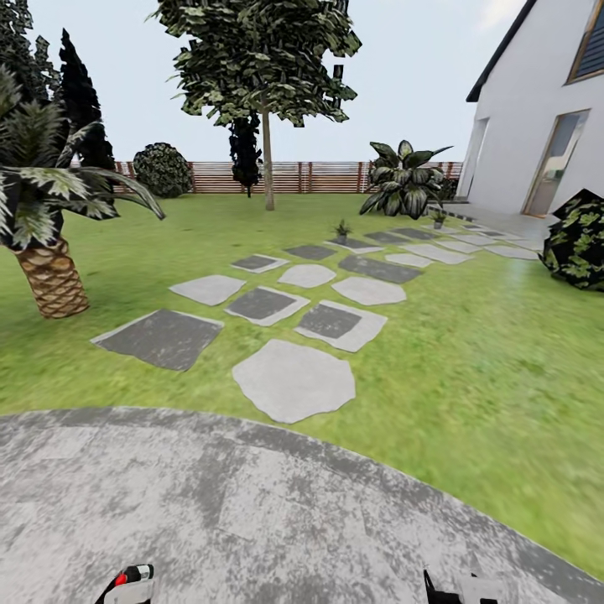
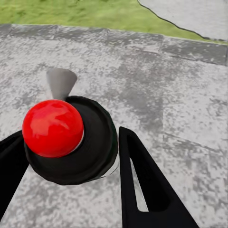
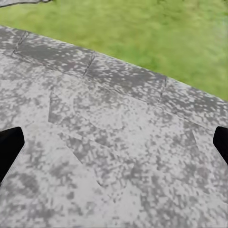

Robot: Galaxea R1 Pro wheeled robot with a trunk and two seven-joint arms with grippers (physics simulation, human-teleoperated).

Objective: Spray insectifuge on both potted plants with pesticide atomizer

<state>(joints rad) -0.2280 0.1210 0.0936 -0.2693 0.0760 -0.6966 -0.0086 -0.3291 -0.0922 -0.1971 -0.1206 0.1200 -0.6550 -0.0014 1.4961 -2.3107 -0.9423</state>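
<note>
Grey mottled paving point(image 1: 252, 503) in front; green lawn point(image 1: 470, 352) beyond, with stepping stones point(image 1: 294, 379); two potted plants point(image 1: 342, 230).

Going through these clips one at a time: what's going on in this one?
A wheeled two-armed robot stands on a grey paved patch at the edge of a lawn. Its left gripper is closed around the pesticide atomizer, seen from above with a red knob on its top. The right gripper is open and holds nothing. Across the stepping stones, two small potted plants sit far off along the path, so no spraying is possible from here.
</note>
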